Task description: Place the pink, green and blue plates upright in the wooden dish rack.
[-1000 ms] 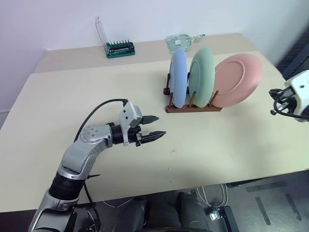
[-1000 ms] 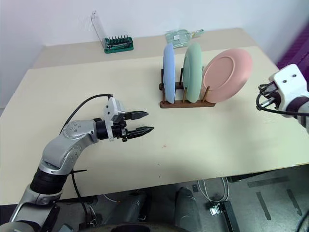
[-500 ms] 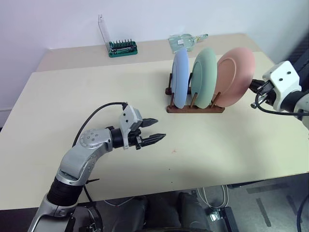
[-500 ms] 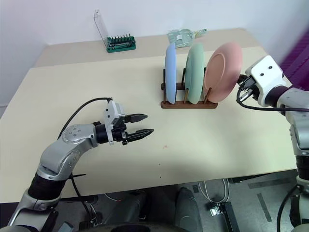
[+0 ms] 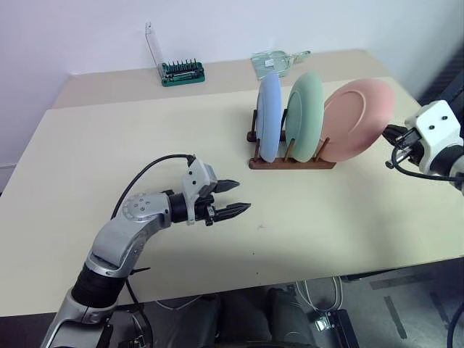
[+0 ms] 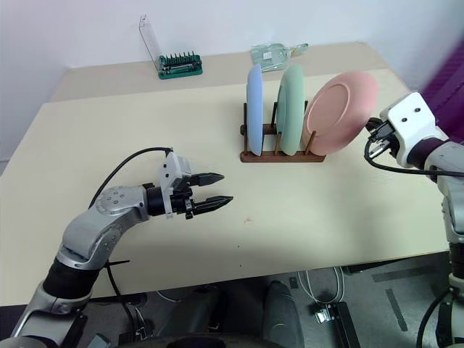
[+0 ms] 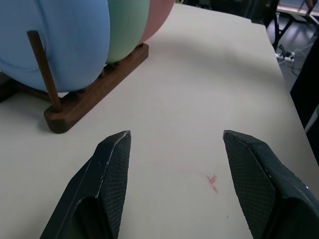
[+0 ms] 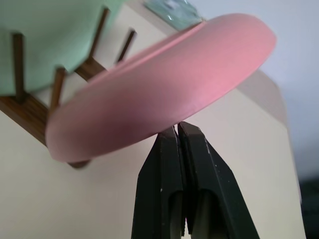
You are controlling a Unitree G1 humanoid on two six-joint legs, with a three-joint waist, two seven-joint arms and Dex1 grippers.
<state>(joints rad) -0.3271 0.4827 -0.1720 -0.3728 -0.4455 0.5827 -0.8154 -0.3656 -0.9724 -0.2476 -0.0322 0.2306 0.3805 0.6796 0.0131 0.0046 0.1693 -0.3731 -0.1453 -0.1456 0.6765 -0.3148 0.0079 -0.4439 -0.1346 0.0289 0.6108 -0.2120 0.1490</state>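
The wooden dish rack point(image 5: 291, 163) stands on the right half of the table. In it the blue plate point(image 5: 268, 117) and the green plate point(image 5: 304, 114) stand upright between the pegs. The pink plate point(image 5: 357, 119) sits in the rack's right end and leans far over to the right. My right gripper point(image 8: 178, 127) is shut, and its tips rest against the underside of the pink plate's rim; it holds nothing. My left gripper point(image 5: 241, 196) hovers open and empty over the table's middle, pointing toward the rack point(image 7: 99, 74).
A green screwdriver-bit holder point(image 5: 181, 72) with a raised clear lid stands at the back of the table. A clear glass object point(image 5: 276, 61) lies behind the rack. There is a small red mark point(image 5: 261, 226) on the tabletop near the left gripper.
My right gripper came in from the right and pushed the pink plate more upright. It has since drawn back a little, and the plate leans farther right again. The left gripper stayed put.
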